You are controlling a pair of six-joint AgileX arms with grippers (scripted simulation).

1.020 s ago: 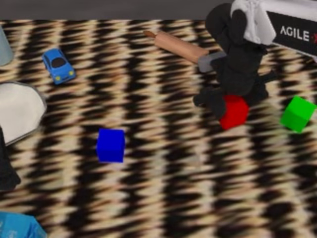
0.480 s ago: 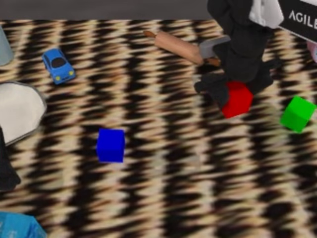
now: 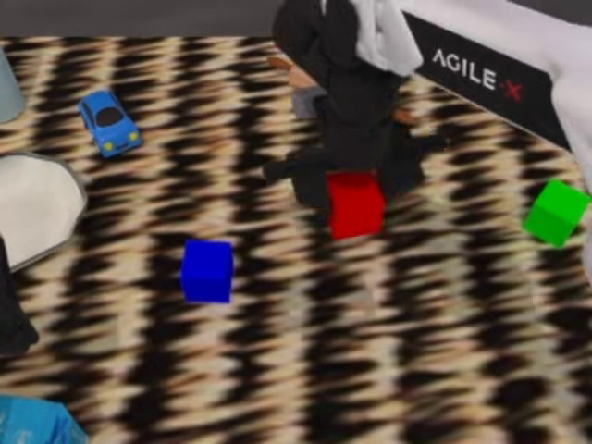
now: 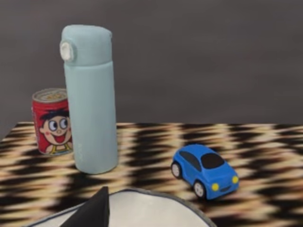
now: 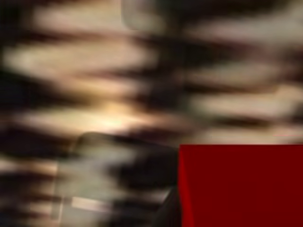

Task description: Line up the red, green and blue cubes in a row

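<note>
Far left of the surface (image 3: pixel 277 370), top view: the left gripper (image 3: pixel 11 319) is parked at the edge, a dark shape only; whether it is open or closed can't be told. Just beside it lies a white plate (image 3: pixel 32 208) w/ a grey rim. The left wrist view shows the same plate (image 4: pixel 142 208) up close, w/ a dark gripper tip over its rim.

Beyond the plate in that view: 1 pale blue flask (image 4: pixel 90 99), upright, and 1 red can (image 4: pixel 51 120) w/ a cartoon face, just beside the flask. A small blue toy car (image 3: pixel 109 121) sits near the back-left of the surface, apart from the plate. A light blue object (image 3: pixel 32 424) pokes in at the front-left corner; what it is can't be told.

Blue cube (image 3: pixel 206 270): left of centre, alone, nothing touching it.

Centre: the right gripper (image 3: pixel 347 190) hangs over the red cube (image 3: pixel 355 204), fingers closed on its sides. Red cube sits to the right of the blue cube and slightly farther back; whether it rests on the surface or is held above it can't be told. Right wrist view shows the red cube (image 5: pixel 241 184) filling 1 corner.

A wooden rolling pin (image 3: pixel 291 72) lies behind the right arm, mostly hidden.

Green cube (image 3: pixel 557 212): near the right edge, well apart from the red cube.
</note>
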